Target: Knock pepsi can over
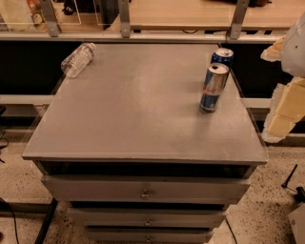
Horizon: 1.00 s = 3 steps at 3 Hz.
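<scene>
The pepsi can point(223, 56) is a stout dark blue can with a silver top. It stands upright at the far right of the grey cabinet top point(138, 109). Its lower part is hidden behind a taller slim blue-and-silver can point(213, 87) that stands just in front of it. My gripper point(285, 90), pale yellow and white, shows at the right edge of the view. It is off the cabinet's right side, apart from both cans, and holds nothing I can see.
A clear plastic water bottle point(77, 59) lies on its side at the far left corner of the top. Drawers point(145, 190) with small knobs face me below. A railing and a wooden counter point(181, 14) run behind the cabinet.
</scene>
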Each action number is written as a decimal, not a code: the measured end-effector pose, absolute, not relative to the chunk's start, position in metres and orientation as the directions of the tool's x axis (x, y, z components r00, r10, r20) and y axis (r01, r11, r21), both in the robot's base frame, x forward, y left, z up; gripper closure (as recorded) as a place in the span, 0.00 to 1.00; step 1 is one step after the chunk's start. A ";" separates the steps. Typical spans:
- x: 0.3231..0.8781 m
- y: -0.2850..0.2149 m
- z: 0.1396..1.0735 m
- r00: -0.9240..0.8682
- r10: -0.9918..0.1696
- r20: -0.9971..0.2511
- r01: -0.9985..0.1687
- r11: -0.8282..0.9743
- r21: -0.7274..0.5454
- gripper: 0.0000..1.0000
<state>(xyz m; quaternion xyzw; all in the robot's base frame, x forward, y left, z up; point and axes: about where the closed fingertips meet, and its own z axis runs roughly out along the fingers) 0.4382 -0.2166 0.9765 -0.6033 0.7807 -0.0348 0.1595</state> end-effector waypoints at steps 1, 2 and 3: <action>0.438 -0.217 0.977 -0.221 -0.953 -0.207 -0.931 0.270 -0.247 0.00; 0.448 -0.220 0.980 -0.219 -0.945 -0.243 -0.926 0.280 -0.254 0.00; 0.482 -0.234 0.983 -0.229 -0.931 -0.286 -0.908 0.310 -0.281 0.00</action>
